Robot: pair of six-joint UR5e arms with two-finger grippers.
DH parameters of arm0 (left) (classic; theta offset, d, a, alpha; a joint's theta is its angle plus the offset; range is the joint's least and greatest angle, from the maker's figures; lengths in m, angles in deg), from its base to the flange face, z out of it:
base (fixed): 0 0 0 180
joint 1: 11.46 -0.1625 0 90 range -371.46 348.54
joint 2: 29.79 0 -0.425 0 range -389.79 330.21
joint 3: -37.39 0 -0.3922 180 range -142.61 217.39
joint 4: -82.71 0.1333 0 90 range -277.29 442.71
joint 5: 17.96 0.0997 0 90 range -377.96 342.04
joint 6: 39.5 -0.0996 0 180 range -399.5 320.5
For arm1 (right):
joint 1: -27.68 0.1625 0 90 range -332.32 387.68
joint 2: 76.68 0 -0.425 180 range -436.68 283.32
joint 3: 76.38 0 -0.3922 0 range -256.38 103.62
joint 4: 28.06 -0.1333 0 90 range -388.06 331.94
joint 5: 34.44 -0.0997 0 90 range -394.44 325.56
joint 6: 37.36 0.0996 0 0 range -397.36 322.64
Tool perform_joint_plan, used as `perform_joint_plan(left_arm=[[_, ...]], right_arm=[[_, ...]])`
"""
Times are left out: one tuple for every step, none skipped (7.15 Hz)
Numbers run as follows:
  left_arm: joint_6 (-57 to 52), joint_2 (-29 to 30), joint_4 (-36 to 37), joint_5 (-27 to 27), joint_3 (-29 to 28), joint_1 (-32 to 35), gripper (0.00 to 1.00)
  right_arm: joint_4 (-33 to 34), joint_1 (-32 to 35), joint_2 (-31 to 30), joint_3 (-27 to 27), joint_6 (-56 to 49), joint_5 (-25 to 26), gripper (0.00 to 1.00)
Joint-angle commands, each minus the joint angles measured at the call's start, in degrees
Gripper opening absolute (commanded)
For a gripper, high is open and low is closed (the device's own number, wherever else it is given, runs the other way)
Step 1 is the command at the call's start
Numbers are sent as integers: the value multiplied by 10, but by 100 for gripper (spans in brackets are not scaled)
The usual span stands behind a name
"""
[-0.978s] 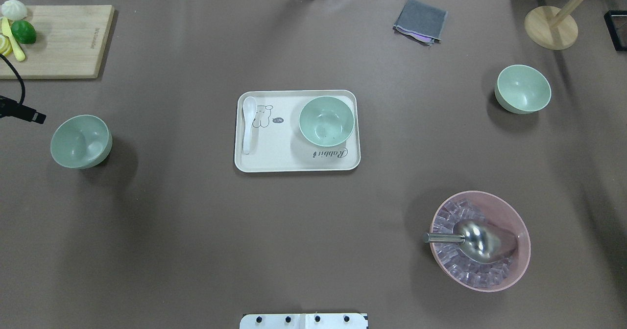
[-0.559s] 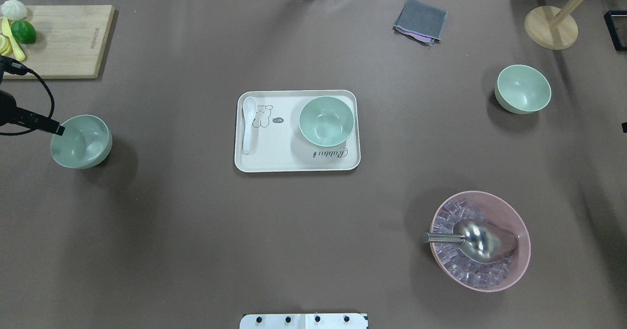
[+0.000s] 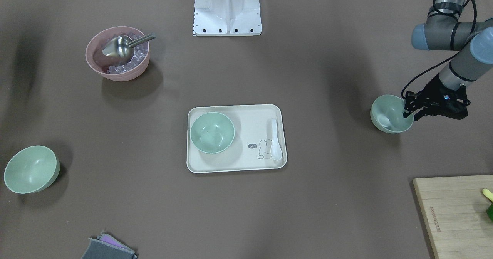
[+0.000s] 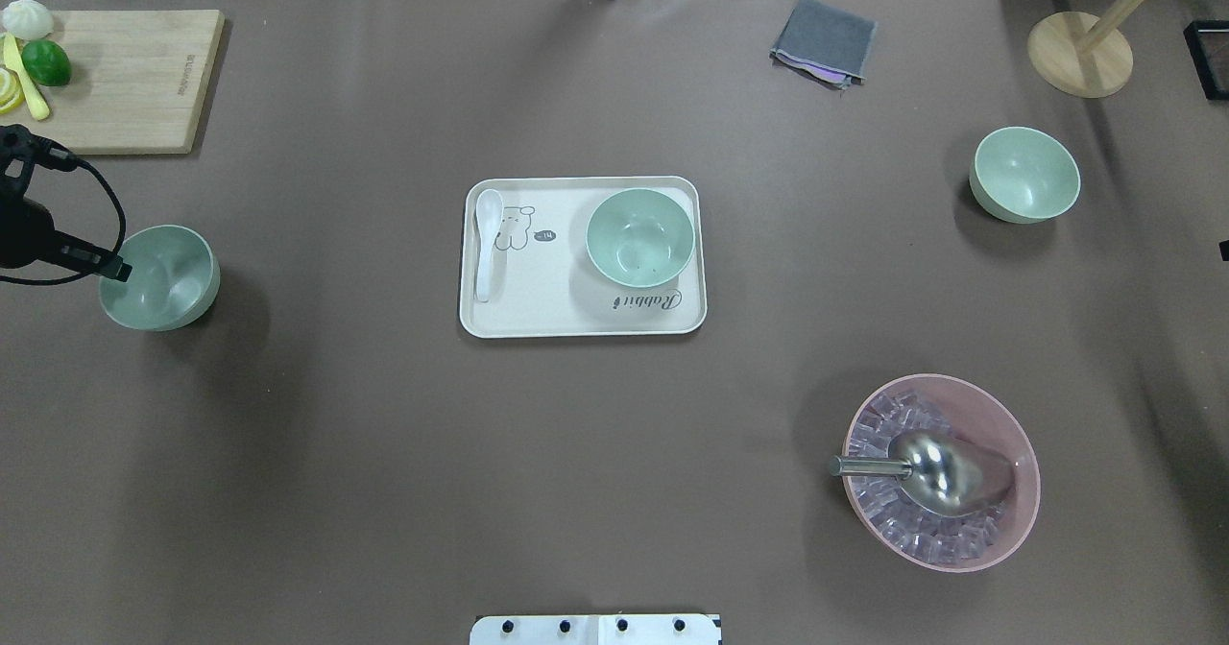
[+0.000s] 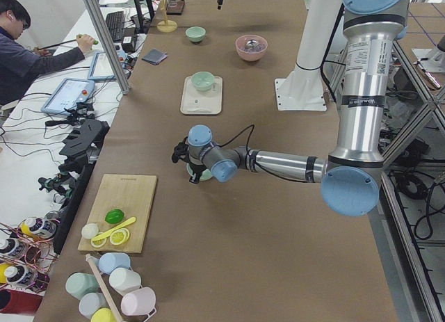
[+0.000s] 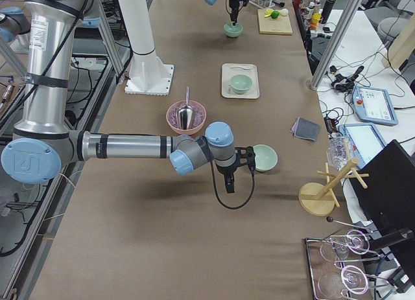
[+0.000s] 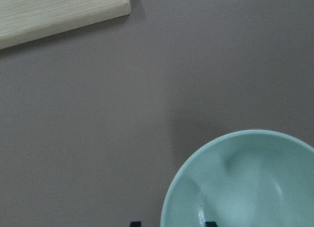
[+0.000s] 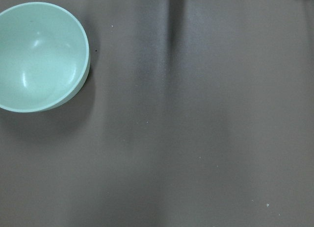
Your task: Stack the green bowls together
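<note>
**Progress.** Nothing is stacked yet: all three green bowls sit well apart, so both transfers remain.

**Item 1, left bowl** (image 4: 171, 282). It sits on the table (image 4: 384, 453) at the left end, near the cutting board (image 4: 125, 79). My left gripper (image 3: 409, 113) is at its outer rim with the jaws apart. In the left wrist view one fingertip shows outside the wall and one inside, not closed on it. I judge this the first pick.

**Item 2, middle bowl** (image 4: 640, 238). It stands upright on the right half of the tray (image 4: 547, 304), and I judge it the likely base of the stack.

**Item 3, right bowl** (image 4: 1024, 174). It is at the far right, untouched. My right gripper (image 6: 228, 180) hangs just beside it. I cannot tell whether its jaws are apart or together.

**Materials.**
- Bowls: round, pale green, matte, with smooth plain rims and deep curved walls. They look alike, so I expect them to nest.
- Tray: cream, rectangular with rounded corners and a low lip, printed with a rabbit. It also carries a glossy white spoon (image 4: 488, 242).
- Pink bowl (image 3: 123, 74): larger, holding clear cubes and a shiny metal scoop (image 4: 946, 472).
- Table cover: dull brown and flat.
</note>
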Motion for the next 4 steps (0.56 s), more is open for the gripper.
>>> perform_joint_plan(left_arm=[[-2,2,-11,0,-9,-1,24],[0,5,-11,-2,-5,-1,11],[1,10,-11,-6,-4,-1,0],[2,16,-7,-8,7,-1,0]], right_arm=[[0,0,-1,-1,-1,0,100],[0,0,0,-1,-1,0,100],[0,0,0,-1,-1,0,100],[0,0,1,-1,-1,0,100]])
